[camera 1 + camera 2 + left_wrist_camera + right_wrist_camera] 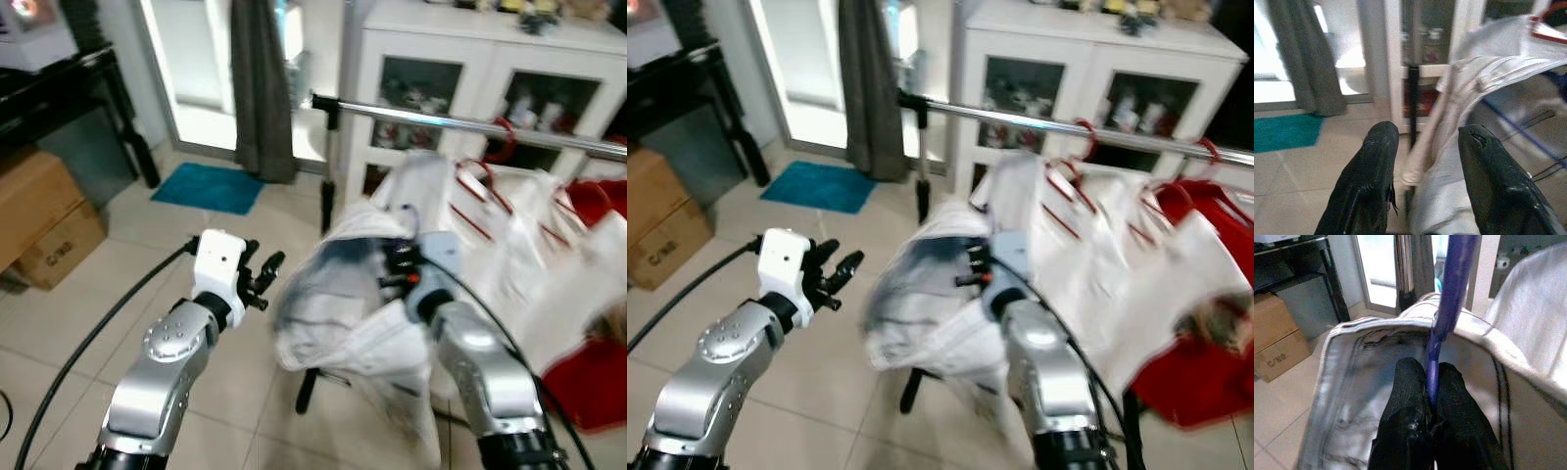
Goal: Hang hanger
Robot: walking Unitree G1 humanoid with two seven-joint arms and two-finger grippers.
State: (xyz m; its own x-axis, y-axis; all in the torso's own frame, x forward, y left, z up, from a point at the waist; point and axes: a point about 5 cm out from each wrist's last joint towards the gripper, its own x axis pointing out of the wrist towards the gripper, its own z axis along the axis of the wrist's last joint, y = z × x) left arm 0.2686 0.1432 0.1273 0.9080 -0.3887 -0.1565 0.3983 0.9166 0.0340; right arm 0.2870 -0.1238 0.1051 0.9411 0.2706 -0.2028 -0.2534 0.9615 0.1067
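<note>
Hanger (1449, 289): blue, clamped between right gripper's fingers, long axis running up and away from fingertips; white garment (343, 294) draped on it, hanging around and below gripper

Left gripper (263, 279): fingers spread wide, holding nothing, raised just beside garment's edge, garment lying to its right

Right gripper (1431, 396): pinched tight on hanger, nearer arm for job

Rail (460, 121): above and beyond right gripper, running left-right; red hangers (1068, 186) with white clothes occupy span to gripper's right

Judgement: hook must rise onto bare rail section
</note>
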